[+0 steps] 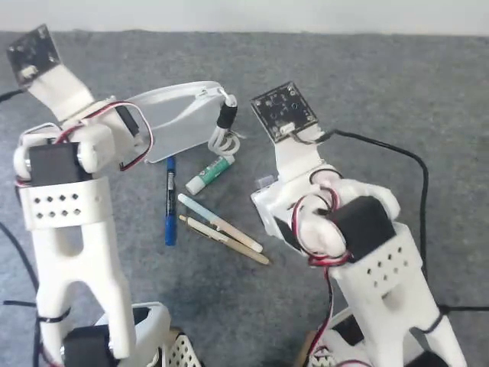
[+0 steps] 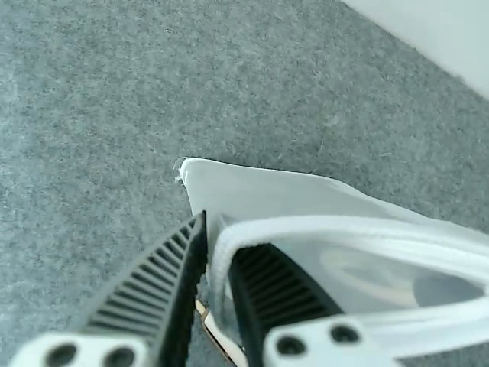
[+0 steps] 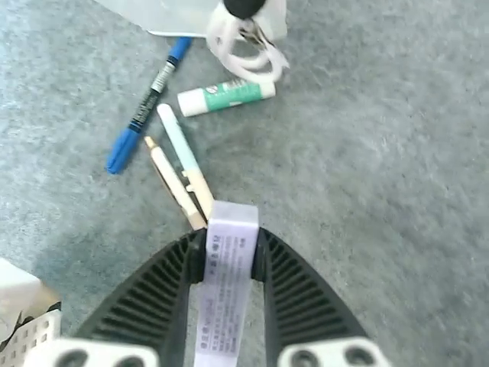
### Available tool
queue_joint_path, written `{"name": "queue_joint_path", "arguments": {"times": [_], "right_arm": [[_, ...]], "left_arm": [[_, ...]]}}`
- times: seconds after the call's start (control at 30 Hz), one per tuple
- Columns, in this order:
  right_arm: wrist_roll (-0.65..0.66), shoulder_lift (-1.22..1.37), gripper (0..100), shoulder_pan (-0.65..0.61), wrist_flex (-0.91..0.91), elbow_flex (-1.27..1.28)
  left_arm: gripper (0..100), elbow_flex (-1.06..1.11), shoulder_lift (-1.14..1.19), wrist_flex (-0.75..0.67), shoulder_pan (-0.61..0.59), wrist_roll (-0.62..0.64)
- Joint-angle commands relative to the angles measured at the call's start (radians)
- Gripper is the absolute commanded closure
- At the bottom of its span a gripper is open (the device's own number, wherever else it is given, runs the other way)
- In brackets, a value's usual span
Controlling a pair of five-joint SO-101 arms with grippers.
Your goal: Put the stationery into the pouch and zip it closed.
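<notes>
**Left wrist view.** The left claw (image 2: 214, 237) pinches the rim of the pouch (image 2: 306, 199), with one finger outside the wall and the other inside the mouth. The mouth gapes open beyond the fingertips, so the zip is judged undone. The cloudy wall does not show whether anything lies inside.

**Right wrist view.** The right claw (image 3: 227, 243) is pressed onto a pale lilac packet (image 3: 224, 298), which stands on edge between its fingers and is lifted off the grey surface (image 3: 382, 153).
- Just ahead of the fingertips lie a cream pen (image 3: 174, 183) and a light blue pen (image 3: 183, 157), side by side.
- Farther ahead are a blue marker (image 3: 145, 107) and a glue stick (image 3: 225, 97).
- Beyond these, a coiled white cord (image 3: 248, 53) sits at the near edge of the pouch.

**High view.** The four loose pieces lie between the two claws, all outside the pouch. The marker tip and the glue stick are the closest to the pouch. The pouch is at the left claw, well apart from the right claw and its packet.

**Progress, as judged.** The pouch is held open and one piece is in hand, but no piece can be seen inside. That puts the task at an early stage. What is left is to carry the packet to the mouth, to fetch the two pens, the marker and the glue stick, and to close the zip.
</notes>
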Motion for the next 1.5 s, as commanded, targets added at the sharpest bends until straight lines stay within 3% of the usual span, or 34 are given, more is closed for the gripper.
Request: {"name": "queue_joint_path", "arguments": {"times": [0.0, 0.23, 0.43, 0.53, 0.9, 1.03, 1.2, 1.47], "right_arm": [[-0.009, -0.042, 99.2, -0.019, -0.025, -0.087], [-0.020, -0.042, 99.2, -0.024, -0.047, -0.230], [-0.212, -0.042, 99.2, -0.081, -0.153, -0.249], [-0.241, -0.044, 99.2, -0.110, -0.194, -0.249], [-0.236, -0.051, 99.2, -0.113, -0.216, -0.247], [-0.236, -0.050, 99.2, -0.111, -0.223, -0.236], [-0.236, -0.053, 99.2, -0.094, -0.252, -0.203], [-0.236, -0.104, 99.2, -0.027, -0.309, -0.163]], "left_arm": [[99, -0.033, -0.008, 0.011, -0.005, 0.011], [99, -0.025, -0.008, 0.011, -0.003, 0.011], [99, -0.024, -0.008, 0.009, -0.003, 0.011], [99, -0.024, -0.006, 0.009, -0.003, 0.011], [99, -0.028, -0.011, 0.002, 0.002, 0.011], [99, -0.030, -0.012, -0.034, 0.071, 0.005], [99, -0.030, -0.006, -0.052, 0.150, -0.109], [99, -0.027, -0.006, -0.049, 0.161, -0.138]]}}
